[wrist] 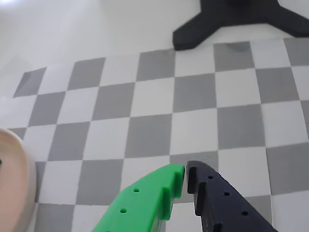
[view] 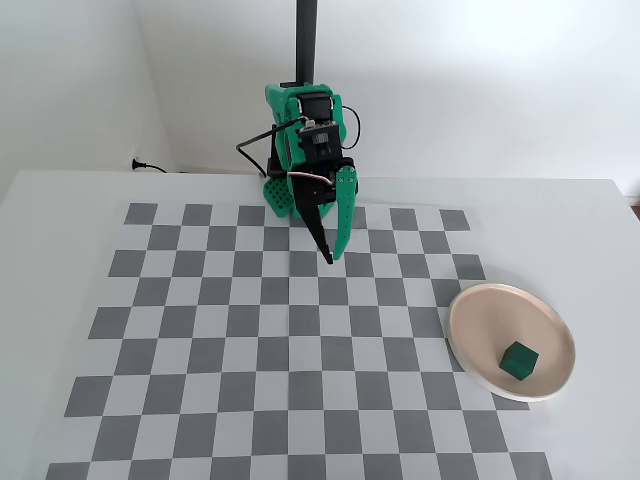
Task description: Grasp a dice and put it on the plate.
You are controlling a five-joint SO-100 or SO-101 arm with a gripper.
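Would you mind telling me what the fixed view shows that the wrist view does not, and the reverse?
Only the fixed view shows the dice lying on the plate, the whole green arm and the full checkered mat. Only the wrist view shows a black stand foot beyond the mat, and the fingertips close up, nearly together with nothing between them. Both show the gripper, the mat and the plate, though the wrist view catches only its edge.

A checkered mat covers the table. In the fixed view, a plate sits at the mat's right edge, with a dice on it. The robot arm stands behind the mat.
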